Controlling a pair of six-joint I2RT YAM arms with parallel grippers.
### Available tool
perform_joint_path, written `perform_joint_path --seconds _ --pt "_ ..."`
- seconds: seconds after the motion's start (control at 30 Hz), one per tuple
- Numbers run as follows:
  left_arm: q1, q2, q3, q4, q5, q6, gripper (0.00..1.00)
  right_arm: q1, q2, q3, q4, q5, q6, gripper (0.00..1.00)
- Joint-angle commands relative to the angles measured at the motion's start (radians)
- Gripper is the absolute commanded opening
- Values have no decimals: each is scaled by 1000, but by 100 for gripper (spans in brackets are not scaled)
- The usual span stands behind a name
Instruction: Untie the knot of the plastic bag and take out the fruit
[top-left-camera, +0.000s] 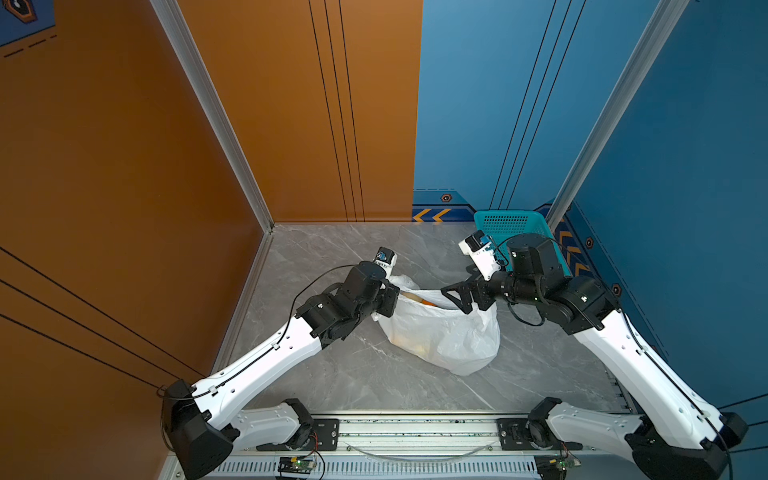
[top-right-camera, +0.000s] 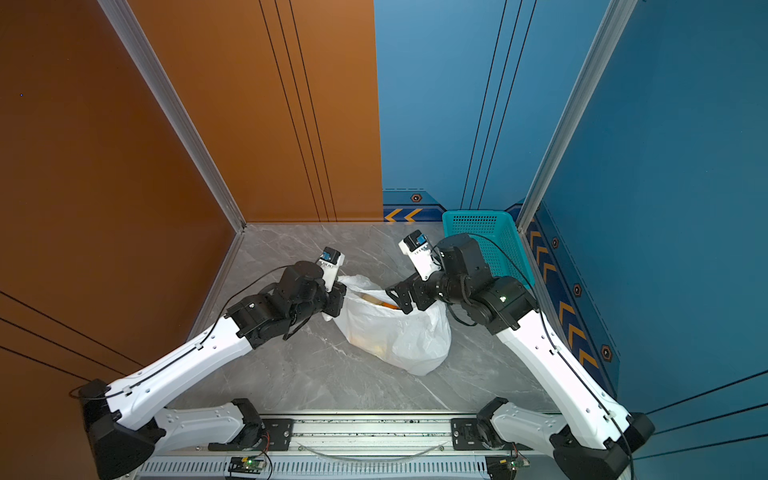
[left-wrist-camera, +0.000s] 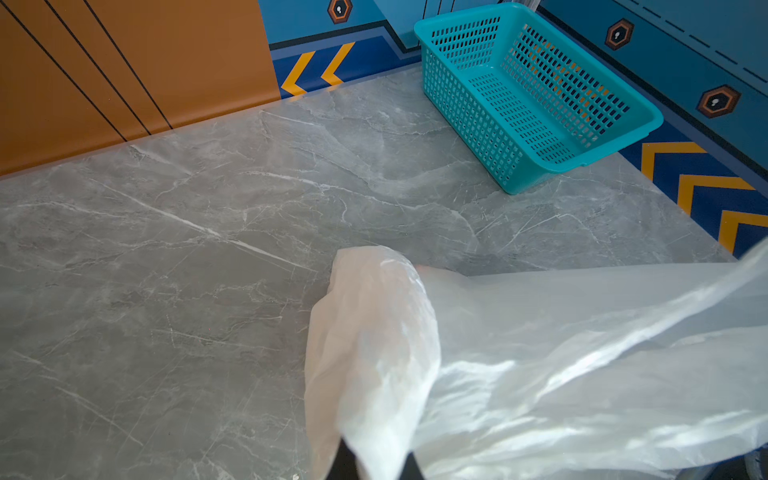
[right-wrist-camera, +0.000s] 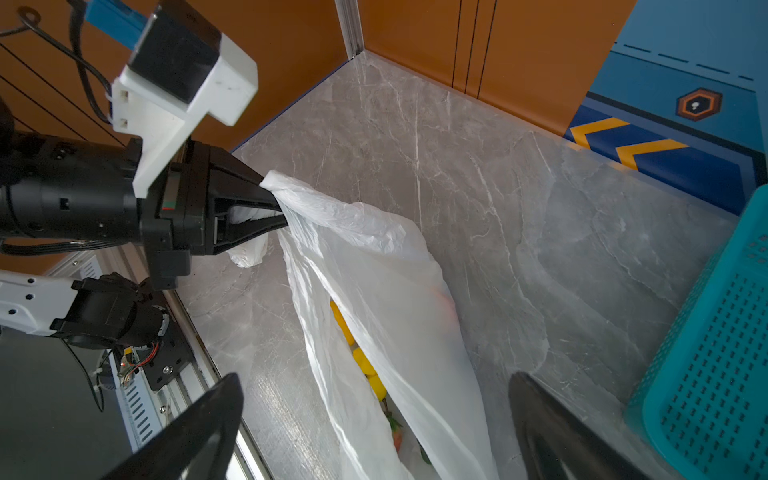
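Left gripper (right-wrist-camera: 277, 206): fingers pressed together, pinching a bunched edge of the plastic bag (right-wrist-camera: 374, 266). Right gripper (right-wrist-camera: 376, 380): fingers spread wide, with the bag's open mouth between them and yellow fruit (right-wrist-camera: 360, 360) inside (partly veiled). Outside its finger: teal basket (right-wrist-camera: 706, 374).

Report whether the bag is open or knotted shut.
Open: bag gapes, yellow fruit shows inside; left gripper pinches its rim.

We see a teal perforated basket (top-left-camera: 512, 225) at the far right corner of the grey marble tabletop (top-left-camera: 328, 257). Orange panels (top-left-camera: 124, 166) stand on the left and far side, and blue panels (top-left-camera: 685, 145) with yellow chevrons (top-left-camera: 436, 216) on the right. A metal rail (top-left-camera: 415, 432) runs along the near edge.
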Motion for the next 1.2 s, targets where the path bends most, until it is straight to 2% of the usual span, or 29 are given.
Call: perform_joint_path --seconds 0.0,0.23,0.4,0.5,0.63,0.73,0.83,0.87,0.93,1.03,1.17 --pt "-15 -16 57 -26 23 -11 0 38 64 104 -53 55 -84 100" --pt "-33 -11 102 -56 21 -11 0 71 240 236 -212 73 -209 100" --pt "-37 -21 111 -70 17 -19 0 117 286 224 -247 183 -249 100" --pt "-38 -23 101 -72 29 -32 0 130 312 205 -236 237 -243 96" --pt "-48 -30 72 -73 32 -52 0 142 336 166 -174 371 -191 89" --pt "-54 -46 48 -73 31 -71 0 142 338 122 -117 440 -149 89" --pt "-58 -65 23 -73 42 -93 0 137 354 87 -85 603 -116 89" --pt "-59 -69 15 -74 50 -101 0 126 362 78 -85 664 -99 90" --pt "-60 -72 -3 -84 66 -120 0 86 366 68 -85 714 -55 91" --pt "-66 -78 -41 -87 78 -145 0 -14 351 55 -82 704 0 91" --pt "-70 -74 -85 -85 87 -181 0 -76 347 42 -84 694 9 93"
